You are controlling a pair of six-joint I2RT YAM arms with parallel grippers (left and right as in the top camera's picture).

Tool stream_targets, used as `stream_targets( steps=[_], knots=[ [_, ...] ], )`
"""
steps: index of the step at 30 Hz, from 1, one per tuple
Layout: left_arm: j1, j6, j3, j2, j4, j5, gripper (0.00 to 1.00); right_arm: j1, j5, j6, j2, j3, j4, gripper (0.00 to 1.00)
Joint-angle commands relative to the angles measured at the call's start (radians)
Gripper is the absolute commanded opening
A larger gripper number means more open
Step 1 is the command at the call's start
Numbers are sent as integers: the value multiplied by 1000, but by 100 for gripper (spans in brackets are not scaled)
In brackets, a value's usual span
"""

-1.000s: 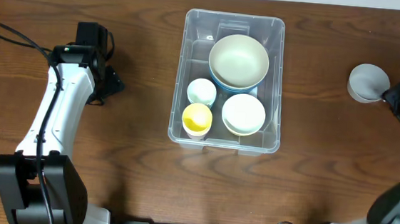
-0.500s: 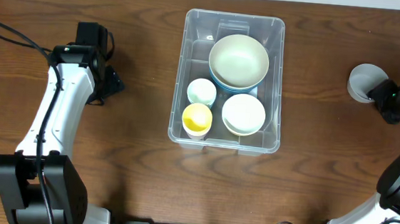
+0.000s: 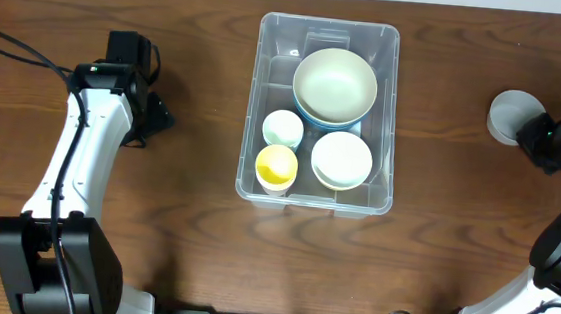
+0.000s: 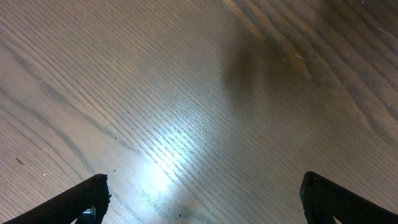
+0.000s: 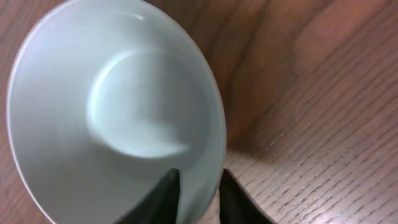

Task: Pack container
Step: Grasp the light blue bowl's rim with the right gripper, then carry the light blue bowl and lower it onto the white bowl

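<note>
The clear plastic container (image 3: pixel 258 95) stands at the table's centre. It holds a large pale bowl (image 3: pixel 334 84), a white bowl (image 3: pixel 342 159), a small white cup (image 3: pixel 283 128) and a yellow cup (image 3: pixel 276 165). A grey bowl (image 3: pixel 509 115) sits at the far right. My right gripper (image 3: pixel 535 132) is at its right edge. In the right wrist view the fingers (image 5: pixel 198 183) are closing on the rim of the grey bowl (image 5: pixel 124 106), one inside and one outside. My left gripper (image 3: pixel 158 117) is open and empty over bare wood (image 4: pixel 202 199), left of the container.
A black cable (image 3: pixel 18 48) loops at the far left behind the left arm. The table's back edge runs just behind the container.
My right gripper has moved left to the grey bowl's edge and its fingers are closing on the rim. The left arm and the container have not moved.
</note>
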Motion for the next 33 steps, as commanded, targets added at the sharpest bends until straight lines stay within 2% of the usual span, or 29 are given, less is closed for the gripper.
stream_targets(
  steps=[1, 6, 9, 17, 22, 26, 33],
  knots=[
    [2, 3, -2, -4, -2, -12, 98, -5, 7, 0, 6, -2, -1, 15],
    [2, 3, -2, -4, -2, -12, 98, -5, 6, 0, 7, -2, -8, 10],
    [2, 3, -2, -4, -2, -12, 98, -5, -31, -27, 7, -2, -14, 1],
    [2, 3, -2, -4, -2, -12, 98, 32, -171, -123, -49, -2, -17, 1],
    [2, 3, -2, -4, -2, -12, 98, 101, -208, -200, -209, -2, -38, 1],
    [2, 3, -2, -4, -2, -12, 98, 183, -209, -241, -406, -2, -82, 1],
    [2, 3, -2, -4, -2, -12, 98, 428, -88, -252, -681, -2, -174, 1]
  ],
)
